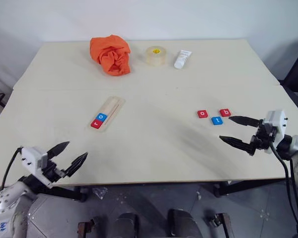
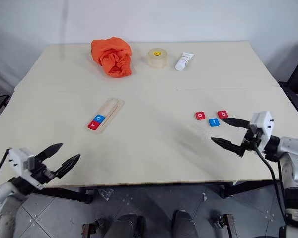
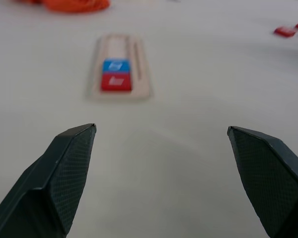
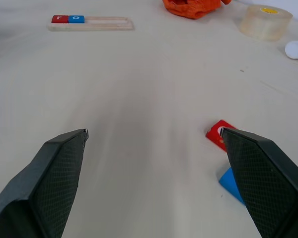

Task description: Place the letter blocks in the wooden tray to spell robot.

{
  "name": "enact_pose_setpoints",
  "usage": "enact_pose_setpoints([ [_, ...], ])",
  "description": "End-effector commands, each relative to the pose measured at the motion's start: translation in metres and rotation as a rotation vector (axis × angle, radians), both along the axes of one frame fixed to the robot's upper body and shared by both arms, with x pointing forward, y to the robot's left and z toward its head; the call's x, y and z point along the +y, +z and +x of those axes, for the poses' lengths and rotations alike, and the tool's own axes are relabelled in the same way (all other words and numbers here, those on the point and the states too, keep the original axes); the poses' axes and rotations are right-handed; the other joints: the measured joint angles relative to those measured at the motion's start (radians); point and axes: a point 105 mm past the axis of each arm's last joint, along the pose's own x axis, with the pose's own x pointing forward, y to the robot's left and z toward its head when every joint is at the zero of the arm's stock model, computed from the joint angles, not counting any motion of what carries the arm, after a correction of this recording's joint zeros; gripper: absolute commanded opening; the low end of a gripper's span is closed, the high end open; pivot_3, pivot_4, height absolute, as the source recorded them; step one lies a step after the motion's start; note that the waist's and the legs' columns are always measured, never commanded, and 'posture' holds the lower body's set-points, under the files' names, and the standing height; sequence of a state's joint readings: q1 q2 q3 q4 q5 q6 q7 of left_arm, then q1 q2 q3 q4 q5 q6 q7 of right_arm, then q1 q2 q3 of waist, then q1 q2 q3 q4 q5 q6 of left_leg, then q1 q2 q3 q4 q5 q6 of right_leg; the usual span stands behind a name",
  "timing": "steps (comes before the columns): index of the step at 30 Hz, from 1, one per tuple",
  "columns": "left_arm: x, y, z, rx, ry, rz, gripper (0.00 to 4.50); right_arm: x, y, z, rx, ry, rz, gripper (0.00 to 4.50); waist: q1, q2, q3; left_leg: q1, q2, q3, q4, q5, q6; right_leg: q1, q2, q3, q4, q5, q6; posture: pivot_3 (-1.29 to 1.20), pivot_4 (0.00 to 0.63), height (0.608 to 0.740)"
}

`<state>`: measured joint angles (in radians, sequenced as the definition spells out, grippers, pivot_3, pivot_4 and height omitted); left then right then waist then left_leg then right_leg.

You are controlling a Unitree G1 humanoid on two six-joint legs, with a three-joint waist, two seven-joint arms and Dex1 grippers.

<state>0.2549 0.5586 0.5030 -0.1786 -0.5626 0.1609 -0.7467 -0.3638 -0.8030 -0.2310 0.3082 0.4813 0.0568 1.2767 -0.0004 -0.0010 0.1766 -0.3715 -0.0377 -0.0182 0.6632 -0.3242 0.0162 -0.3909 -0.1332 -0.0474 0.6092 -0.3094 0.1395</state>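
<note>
Your right gripper [image 1: 241, 133] hangs well above the table [image 1: 154, 148] near its right edge, fingers spread wide and holding nothing. One finger [image 1: 244, 120] reaches toward the loose tiles, its tip well above the level of the red b tile [image 1: 225, 112] and the blue t tile [image 1: 217, 120], touching neither. The other finger [image 1: 237, 143] lies nearer the front edge, over bare tabletop. From that wrist you see the red o tile [image 4: 218, 134] and the blue tile's corner beyond one fingertip.

The red o tile [image 1: 202, 114] sits to the left of the other two, the three forming a tight cluster with small gaps between them.

Your left gripper [image 1: 68, 157] sits at the table's front left corner, also opened wide and empty, pointing across the table toward the wooden tray [image 1: 108, 113].

The tray lies left of centre, set at a slant, well apart from the three loose tiles. Two tiles already rest at its near end: a red r tile [image 1: 96, 124] at the very end and a blue o tile [image 1: 102, 117] touching it just beyond. The rest of the groove is bare wood.

Along the far side of the table you have a crumpled orange cloth [image 1: 111, 54], a tape roll [image 1: 155, 55] and a small white tube [image 1: 182, 59].
</note>
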Motion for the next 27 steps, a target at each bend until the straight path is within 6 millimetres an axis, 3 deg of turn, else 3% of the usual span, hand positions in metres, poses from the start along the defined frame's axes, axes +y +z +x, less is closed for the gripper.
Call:
enact_pose_setpoints([
  [1,0.005,0.015,-0.005,-0.055,0.005,0.039,4.5,0.007,0.008,0.005,-0.027,0.043,-0.01,4.46,0.004,0.0,0.0,0.0,0.0,0.0,0.0,0.0,0.0,0.0,-0.001,0.0,0.0,0.0,0.0,0.0,0.15,0.74],
  [7,0.008,0.019,0.005,-0.048,0.022,0.048,4.5,0.012,0.012,0.011,-0.035,0.067,-0.032,4.46,0.002,0.0,0.0,0.0,0.0,-0.001,0.0,-0.001,0.0,0.0,-0.001,0.0,0.0,0.0,0.0,0.0,0.15,0.74],
  [13,-0.006,0.027,0.057,0.015,-0.003,0.116,4.5,0.027,0.014,0.007,-0.048,0.119,-0.05,4.46,0.005,0.001,0.0,0.0,-0.001,-0.001,0.001,0.0,0.0,0.0,0.0,-0.001,0.001,0.0,0.0,0.0,0.15,0.74],
  [21,-0.02,0.038,0.111,0.132,0.049,0.164,4.5,0.028,0.009,-0.001,-0.032,0.122,-0.063,4.46,0.001,0.0,0.0,-0.001,-0.001,-0.001,0.0,-0.001,0.0,-0.002,0.002,-0.003,0.009,0.0,0.0,0.0,0.15,0.74],
  [27,-0.036,0.041,0.127,0.183,0.017,0.175,4.5,0.028,0.009,-0.003,-0.025,0.118,-0.072,4.46,0.0,0.0,0.001,-0.001,-0.002,0.0,0.001,-0.001,0.0,-0.003,0.003,-0.004,0.01,0.0,0.001,0.0,0.15,0.74],
])
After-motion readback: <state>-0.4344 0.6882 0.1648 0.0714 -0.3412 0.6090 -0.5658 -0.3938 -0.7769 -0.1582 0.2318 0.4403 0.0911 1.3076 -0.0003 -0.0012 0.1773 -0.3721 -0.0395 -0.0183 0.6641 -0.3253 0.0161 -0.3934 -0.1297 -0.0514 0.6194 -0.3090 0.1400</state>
